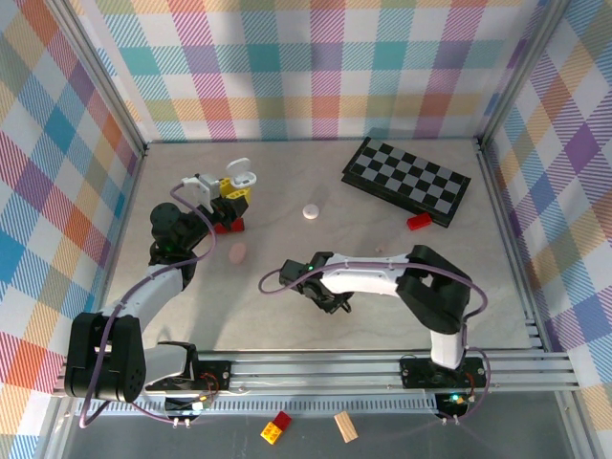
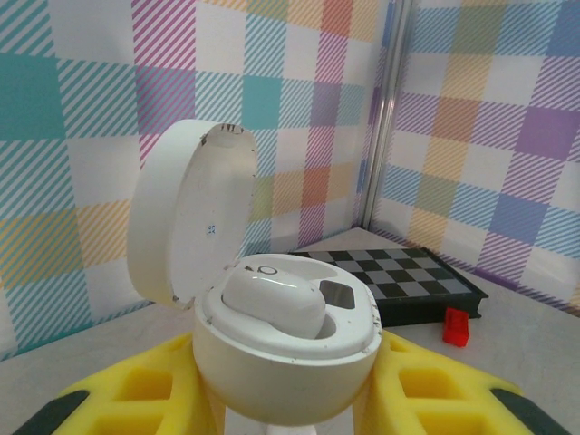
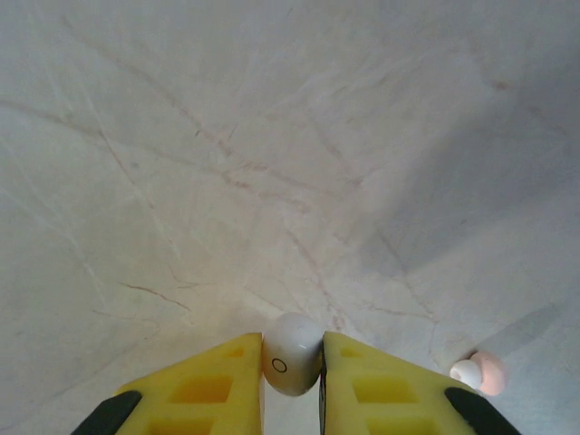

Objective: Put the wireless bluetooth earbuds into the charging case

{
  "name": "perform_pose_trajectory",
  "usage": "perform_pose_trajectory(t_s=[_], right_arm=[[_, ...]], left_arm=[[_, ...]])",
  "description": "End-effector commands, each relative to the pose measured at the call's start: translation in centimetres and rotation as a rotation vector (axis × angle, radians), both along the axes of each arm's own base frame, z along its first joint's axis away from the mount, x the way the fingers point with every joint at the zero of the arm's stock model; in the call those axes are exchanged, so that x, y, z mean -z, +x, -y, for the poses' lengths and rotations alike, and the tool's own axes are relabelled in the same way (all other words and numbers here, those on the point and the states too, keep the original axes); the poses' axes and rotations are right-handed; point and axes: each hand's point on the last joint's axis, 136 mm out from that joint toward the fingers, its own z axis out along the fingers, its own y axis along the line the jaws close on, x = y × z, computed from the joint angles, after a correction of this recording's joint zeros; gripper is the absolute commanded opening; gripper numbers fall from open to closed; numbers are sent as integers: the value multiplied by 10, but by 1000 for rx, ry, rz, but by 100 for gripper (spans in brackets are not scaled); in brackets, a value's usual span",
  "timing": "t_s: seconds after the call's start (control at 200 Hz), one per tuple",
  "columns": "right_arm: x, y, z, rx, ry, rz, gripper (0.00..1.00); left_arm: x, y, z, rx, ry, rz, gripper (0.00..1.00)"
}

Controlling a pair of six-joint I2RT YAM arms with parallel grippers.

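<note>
Could fumble drop-in
Pinching earbud point(image 3: 292, 353) w/ R gripper point(image 3: 292, 385), clamping open charging case point(image 2: 272, 362) w/ L gripper point(image 2: 288, 403); tiny free slot point(image 2: 341, 294) at its 3 o'clock.

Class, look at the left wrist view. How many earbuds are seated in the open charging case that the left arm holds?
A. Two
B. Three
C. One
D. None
C: the open charging case, clamped between the left fingers, holds a single white earbud, and the slot beside it is bare.
</note>
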Motion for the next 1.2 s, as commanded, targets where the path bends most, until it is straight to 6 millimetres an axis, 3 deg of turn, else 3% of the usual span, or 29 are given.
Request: perform_pose_trajectory(t_s=[0.0, 0.265, 0.54, 0.72, 0.975, 1.195], right_arm=[[-31, 16, -5, 29, 153, 84, 20], [-104, 45, -29, -15, 585, 200, 20], [-193, 54, -34, -88, 994, 216, 20], [-239, 55, -40, -165, 1176, 210, 20], [-265, 56, -57, -240, 1293, 187, 20], [-271, 62, -61, -247, 1329, 176, 19]], left_arm=[[-5, -7, 6, 45, 7, 44, 34], [1, -19, 31, 150, 38, 59, 34], [20, -36, 72, 277, 159, 39, 33], [23, -48, 97, 371, 165, 32, 34], [23, -56, 124, 451, 132, 50, 33], [22, -63, 135, 500, 125, 50, 34]])
